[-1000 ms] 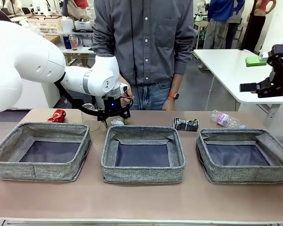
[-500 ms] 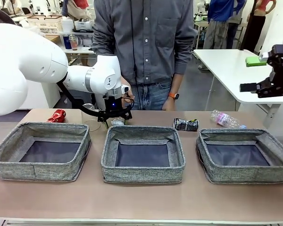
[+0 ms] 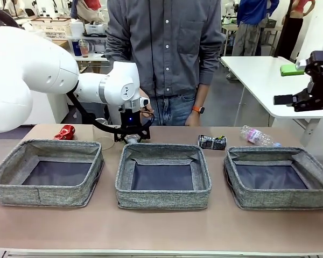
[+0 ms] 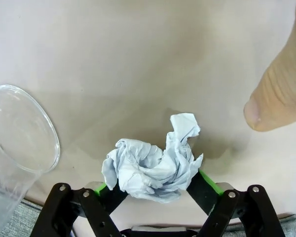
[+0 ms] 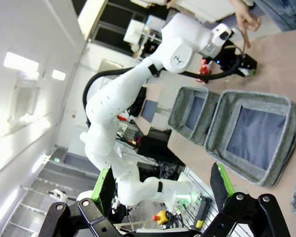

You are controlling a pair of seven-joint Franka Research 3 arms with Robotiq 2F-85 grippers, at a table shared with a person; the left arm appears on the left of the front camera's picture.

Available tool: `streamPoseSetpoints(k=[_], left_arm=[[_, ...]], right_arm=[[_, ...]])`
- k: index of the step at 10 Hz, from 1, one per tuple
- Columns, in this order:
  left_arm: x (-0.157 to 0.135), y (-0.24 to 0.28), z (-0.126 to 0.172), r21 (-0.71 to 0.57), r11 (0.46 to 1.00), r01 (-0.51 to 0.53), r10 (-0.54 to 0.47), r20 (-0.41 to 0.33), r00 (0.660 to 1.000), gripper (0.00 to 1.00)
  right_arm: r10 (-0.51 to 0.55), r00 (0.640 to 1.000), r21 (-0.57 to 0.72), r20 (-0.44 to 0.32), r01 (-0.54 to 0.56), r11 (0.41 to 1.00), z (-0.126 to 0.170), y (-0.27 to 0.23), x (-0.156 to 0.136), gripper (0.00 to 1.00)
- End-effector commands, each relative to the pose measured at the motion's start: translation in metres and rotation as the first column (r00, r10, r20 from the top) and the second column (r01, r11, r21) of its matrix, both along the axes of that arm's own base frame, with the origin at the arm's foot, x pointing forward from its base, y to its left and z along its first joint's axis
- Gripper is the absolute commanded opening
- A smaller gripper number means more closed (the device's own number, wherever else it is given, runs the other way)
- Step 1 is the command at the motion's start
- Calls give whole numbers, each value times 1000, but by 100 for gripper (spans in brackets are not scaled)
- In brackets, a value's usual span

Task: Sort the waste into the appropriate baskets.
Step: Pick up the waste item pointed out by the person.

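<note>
My left gripper (image 3: 132,137) is down on the table behind the middle basket (image 3: 162,200), shut on the crumpled white tissue (image 4: 150,168); both green pads (image 4: 207,181) press its sides. A clear plastic cup (image 4: 19,133) stands just beside it. A crushed red can (image 3: 65,131) lies behind the left basket (image 3: 43,194). The dark-silver can (image 3: 212,142) lies behind the gap between the middle and right baskets, and the clear bottle (image 3: 257,135) behind the right basket (image 3: 280,201). High at the right, my right gripper (image 3: 312,80) hangs open, its fingers (image 5: 218,183) wide apart around nothing.
A person stands at the far side of the table, with a fingertip (image 4: 281,94) resting on the tabletop close to the tissue. A white side table (image 3: 264,75) stands beyond the right basket. The three baskets stand in a row across the middle of the table.
My left gripper's fingers have come together on the tissue, and the wrist has shifted slightly to the right. The right arm has stayed still.
</note>
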State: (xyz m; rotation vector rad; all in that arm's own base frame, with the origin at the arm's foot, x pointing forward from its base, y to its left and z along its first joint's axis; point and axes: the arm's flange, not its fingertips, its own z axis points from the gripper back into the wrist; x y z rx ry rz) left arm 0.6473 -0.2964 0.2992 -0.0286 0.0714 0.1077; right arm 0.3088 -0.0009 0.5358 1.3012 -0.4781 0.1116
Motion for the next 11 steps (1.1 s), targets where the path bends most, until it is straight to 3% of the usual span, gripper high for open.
streamPoseSetpoints(k=[1,3,11], left_arm=[[-3,1,-5,26,999,-18,18,-23,1000,15],[-6,0,-4,54,998,-36,37,-25,999,0],[-5,-2,-6,77,996,-51,54,-46,997,0]], right_arm=[[3,1000,16,30,-3,1000,1,2,4,100],[3,1000,16,30,-3,1000,1,2,4,100],[3,1000,16,30,-3,1000,1,2,4,100]])
